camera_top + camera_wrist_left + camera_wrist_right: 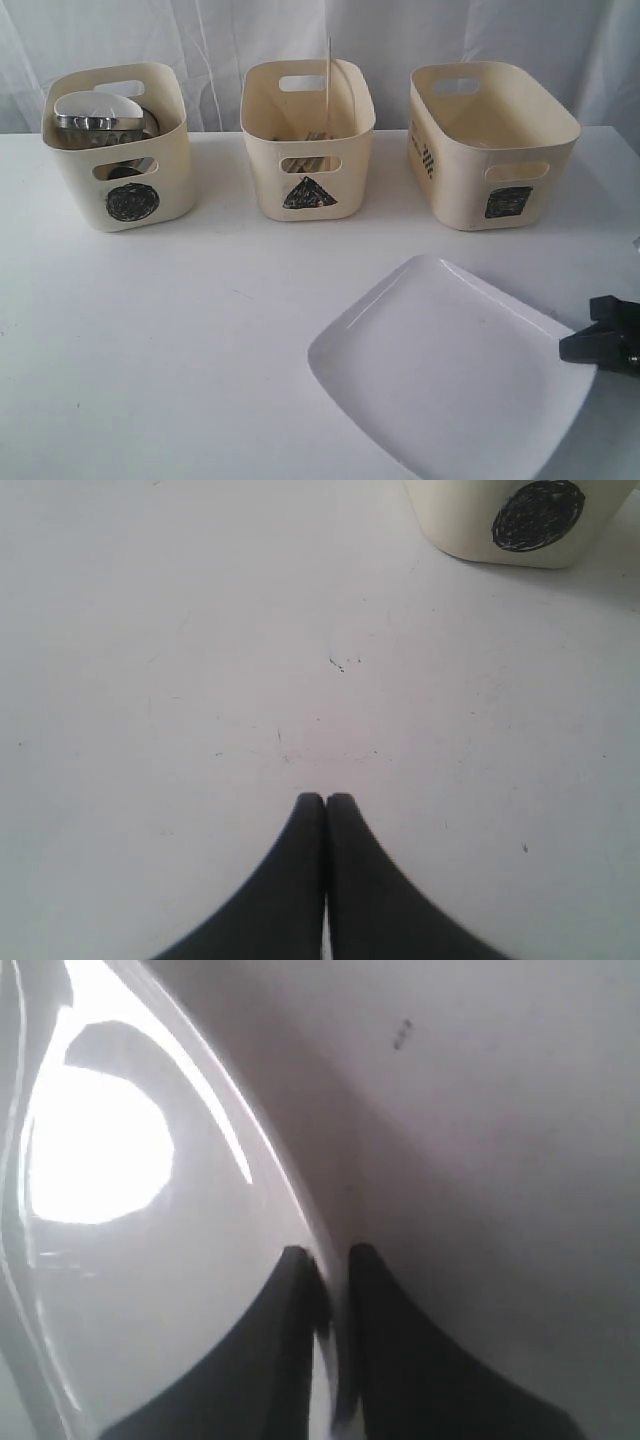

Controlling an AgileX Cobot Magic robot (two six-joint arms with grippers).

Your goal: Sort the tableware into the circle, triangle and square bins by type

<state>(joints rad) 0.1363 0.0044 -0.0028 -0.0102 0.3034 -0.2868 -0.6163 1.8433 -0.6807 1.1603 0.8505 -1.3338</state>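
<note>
A large white rounded-square plate (440,370) lies at the front right of the table. My right gripper (572,349) is at its right edge, and in the right wrist view the right gripper (328,1255) has one finger on each side of the plate (150,1260) rim, closing on it. The circle bin (120,160) holds a small white bowl (95,103) on top of steel ware (100,123). A chopstick (328,70) sticks up from the triangle bin (308,140). The square bin (490,140) stands at the back right. My left gripper (326,800) is shut and empty over bare table.
The three cream bins stand in a row along the back of the white table (200,330), before a white curtain. In the left wrist view the circle bin (520,520) is some way ahead of the left fingers.
</note>
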